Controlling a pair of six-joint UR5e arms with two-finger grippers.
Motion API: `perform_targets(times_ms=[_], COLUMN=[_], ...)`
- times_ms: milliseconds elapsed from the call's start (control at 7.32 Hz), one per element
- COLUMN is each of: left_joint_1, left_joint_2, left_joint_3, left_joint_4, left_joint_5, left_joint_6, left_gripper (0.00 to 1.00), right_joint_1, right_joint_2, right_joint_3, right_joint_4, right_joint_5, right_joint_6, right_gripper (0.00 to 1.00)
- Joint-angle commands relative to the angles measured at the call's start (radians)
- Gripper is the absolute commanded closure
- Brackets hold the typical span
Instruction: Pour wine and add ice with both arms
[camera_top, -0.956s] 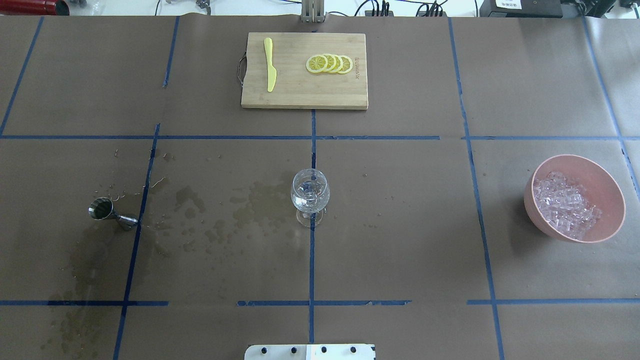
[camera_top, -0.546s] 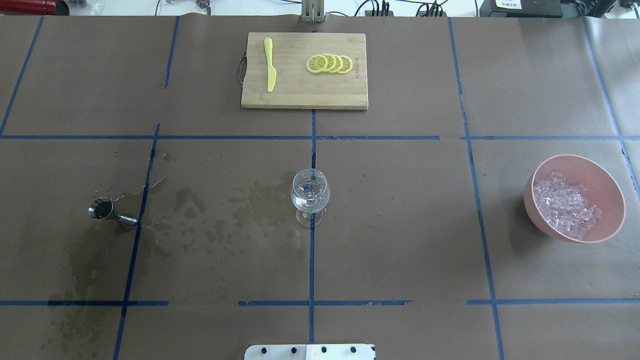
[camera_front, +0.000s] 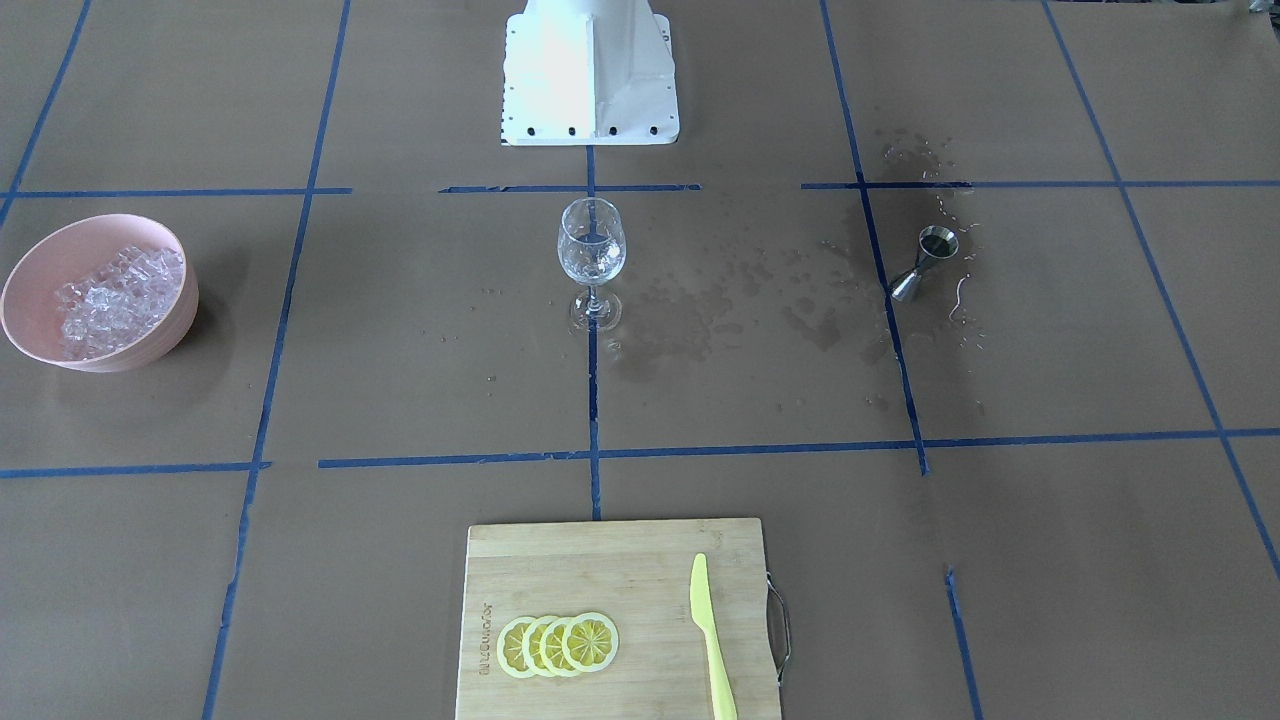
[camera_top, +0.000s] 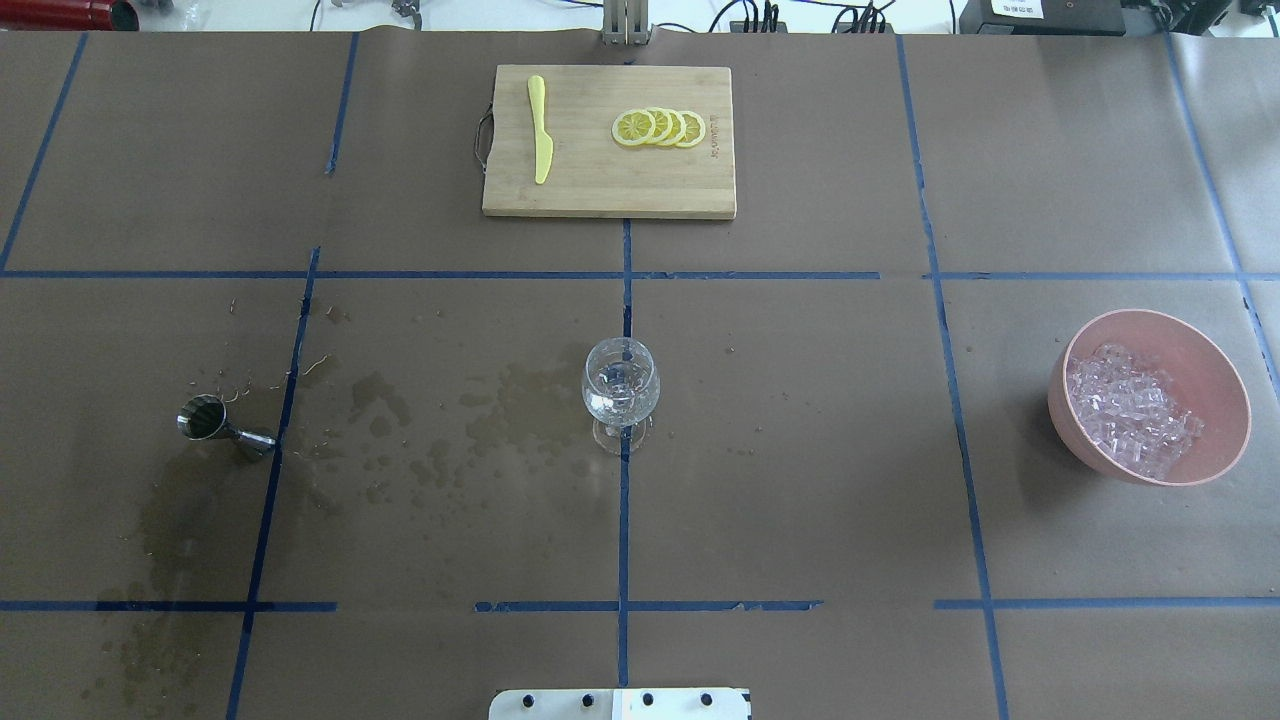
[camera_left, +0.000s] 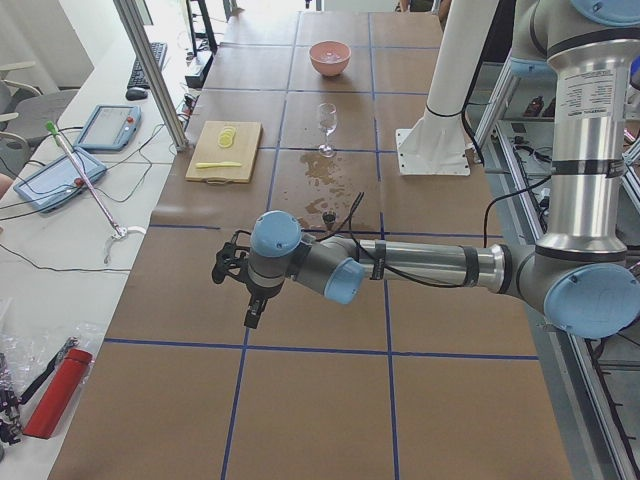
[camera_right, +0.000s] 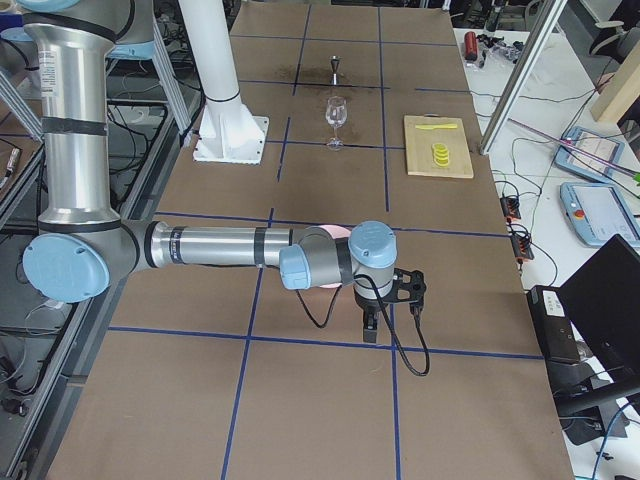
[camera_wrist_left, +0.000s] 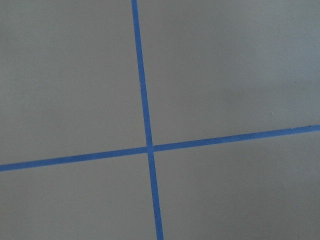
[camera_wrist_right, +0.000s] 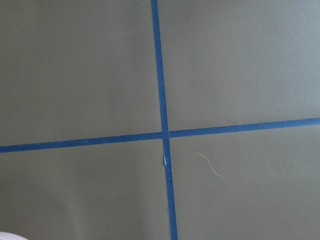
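Note:
The steel jigger (camera_top: 207, 419) stands at the table's left on wet paper, at the right in the front view (camera_front: 925, 262). A clear wine glass (camera_top: 620, 390) stands at the centre with something clear and glassy in it. The ice (camera_top: 1128, 408) fills a pink bowl (camera_top: 1195, 350) at the right. Neither gripper is over this part of the table. My left gripper (camera_left: 251, 318) hangs over bare paper far to the left. My right gripper (camera_right: 369, 327) hangs over bare paper far to the right, beyond the bowl. I cannot tell if either is open or shut. Both wrist views show only paper and blue tape, but for the bowl's edge in the right one.
A wooden cutting board (camera_top: 600, 185) at the far centre carries a yellow knife (camera_top: 540, 130) and lemon slices (camera_top: 660, 128). Wet stains (camera_top: 430, 430) spread between jigger and glass. The white base column (camera_front: 588, 70) stands at the near edge.

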Motion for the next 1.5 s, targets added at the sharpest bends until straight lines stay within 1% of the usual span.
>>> perform_targets(times_ms=[0, 137, 273, 410, 546, 683, 819, 956, 1093, 1229, 1366], left_joint_1=[0.020, 0.113, 0.238, 0.358, 0.486, 0.586, 0.671, 0.745, 0.878, 0.997, 1.079], left_joint_2=[0.048, 0.048, 0.044, 0.060, 0.099, 0.199, 0.266, 0.289, 0.300, 0.303, 0.312], left_joint_3=[0.008, 0.005, 0.001, -0.022, -0.086, -0.213, -0.322, -0.356, -0.357, -0.358, -0.358], left_joint_4=[-0.245, -0.342, -0.499, -0.628, -0.696, -0.717, -0.717, -0.717, -0.715, -0.711, -0.711], left_joint_5=[-0.015, -0.001, 0.107, 0.284, 0.404, 0.557, 0.680, 0.818, 1.037, 1.216, 1.322], left_joint_6=[-0.023, -0.200, -0.379, -0.551, -0.744, -0.799, -0.836, -0.912, -0.957, -0.993, -0.996], left_gripper=[0.00, 0.00, 0.00, 0.00, 0.00, 0.00, 0.00, 0.07, 0.02, 0.01, 0.01], right_joint_1=[0.000, 0.000, -0.002, -0.002, -0.002, -0.002, -0.002, -0.002, -0.002, 0.000, 0.000], right_joint_2=[0.003, 0.003, 0.003, 0.003, 0.003, 0.003, 0.003, 0.003, 0.002, 0.002, 0.002], right_joint_3=[0.000, 0.000, 0.000, 0.002, 0.005, 0.008, 0.010, 0.011, 0.011, 0.013, 0.011], right_joint_4=[0.000, 0.000, 0.000, 0.000, 0.000, 0.000, 0.000, 0.000, 0.000, 0.000, 0.000], right_joint_5=[0.000, 0.001, 0.001, 0.001, 0.001, 0.001, 0.001, 0.001, 0.001, 0.001, 0.001], right_joint_6=[0.001, 0.001, 0.002, 0.001, 0.002, 0.002, 0.001, 0.002, 0.002, 0.001, 0.001], right_gripper=[0.00, 0.00, 0.00, 0.00, 0.00, 0.00, 0.00, 0.00, 0.00, 0.00, 0.00])
